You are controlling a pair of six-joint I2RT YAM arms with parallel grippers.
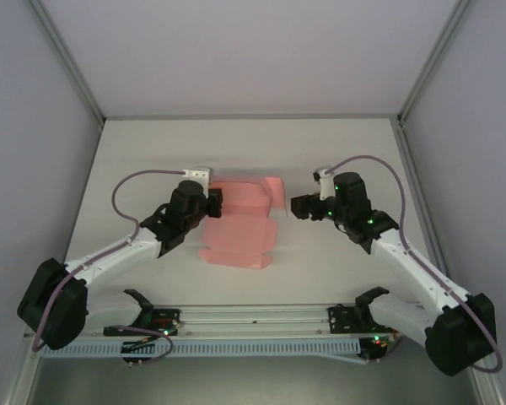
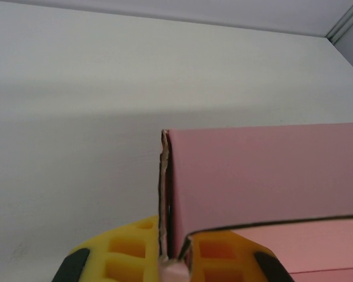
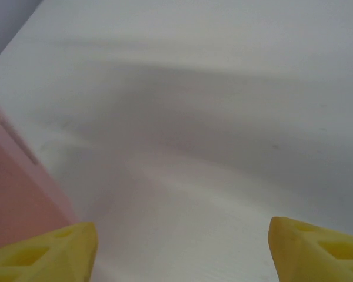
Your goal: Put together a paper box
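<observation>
**Near edge, overhead view.** I see the aluminium rail point(image 1: 253, 316) that carries both arm bases. The left arm point(image 1: 110, 253) reaches inward from the left and the right arm point(image 1: 405, 261) from the right, both over the white table point(image 1: 152, 143).

**Middle of the table.** The paper box point(image 1: 240, 228) lies between the two arms as a pale-pink die-cut card, partly folded. Its near part rests flat on the table. Its far part is raised as a wall along the far edge, with another raised panel at the far right corner.

**Left side.** The left gripper point(image 1: 217, 202) meets the box at its far left corner. In the left wrist view, the left gripper point(image 2: 173, 261) is pressed together on the card. One yellow finger point(image 2: 126, 249) sits outside the upright wall and the other inside it. The ragged vertical edge of the paper box point(image 2: 259, 176) is pinched between them. The wall runs off to the right, and a flatter pink panel lies below it at lower right.

**Right side.** The right gripper point(image 1: 296, 207) hangs just beside the box's far right corner. In the right wrist view, the right gripper point(image 3: 182, 252) is spread wide. Its yellow fingertips point(image 3: 44, 252) sit at the two lower corners with bare table point(image 3: 223, 117) between them. The paper box point(image 3: 15, 194) appears as a blurred pink face next to the left fingertip, and I cannot tell whether they touch.

**Far side.** The table ends at pale grey walls point(image 1: 236, 51) framed by metal posts point(image 1: 67, 59).
</observation>
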